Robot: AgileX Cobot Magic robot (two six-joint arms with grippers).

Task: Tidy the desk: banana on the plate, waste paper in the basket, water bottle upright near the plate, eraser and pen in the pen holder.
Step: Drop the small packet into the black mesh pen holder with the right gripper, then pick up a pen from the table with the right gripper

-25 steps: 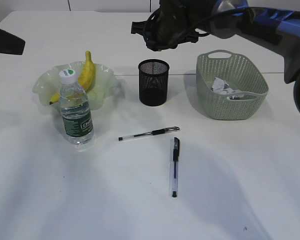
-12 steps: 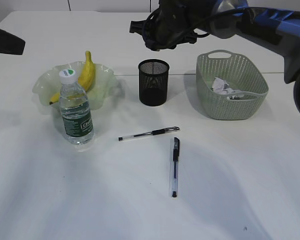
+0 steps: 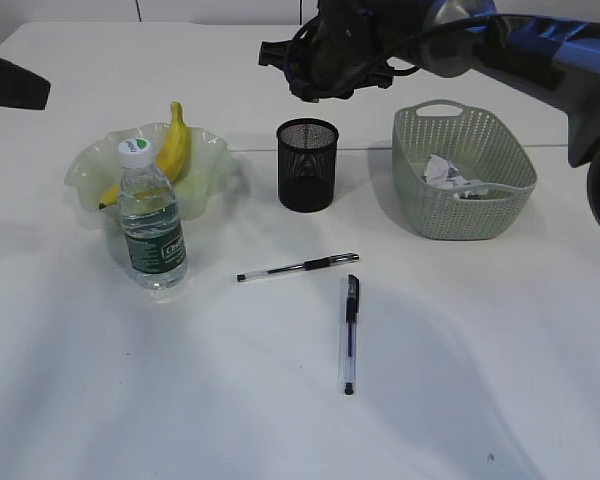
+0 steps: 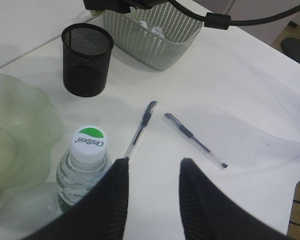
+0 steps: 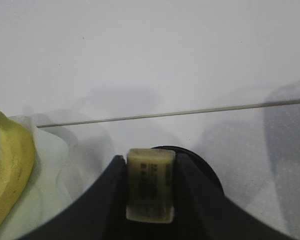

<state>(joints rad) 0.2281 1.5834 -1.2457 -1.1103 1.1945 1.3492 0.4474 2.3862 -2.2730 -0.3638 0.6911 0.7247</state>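
eraser: pale yellow block pinched between right gripper fingers, long axis running along the fingers, above the pen holder rim
right gripper: narrow, clamped on eraser; hangs over pen holder at back of desk
left gripper: fingers apart, nothing between them, high at the left of the desk, left of the plate
pen holder: upright, between plate and basket
water bottle: upright, cap up, just in front of plate
banana: in plate, long axis leaning, tip pointing up and back
waste paper: inside basket
pen 1: flat on desk, long axis left-right, dark grip to the right
pen 2: flat, long axis near-far, cap end away from camera
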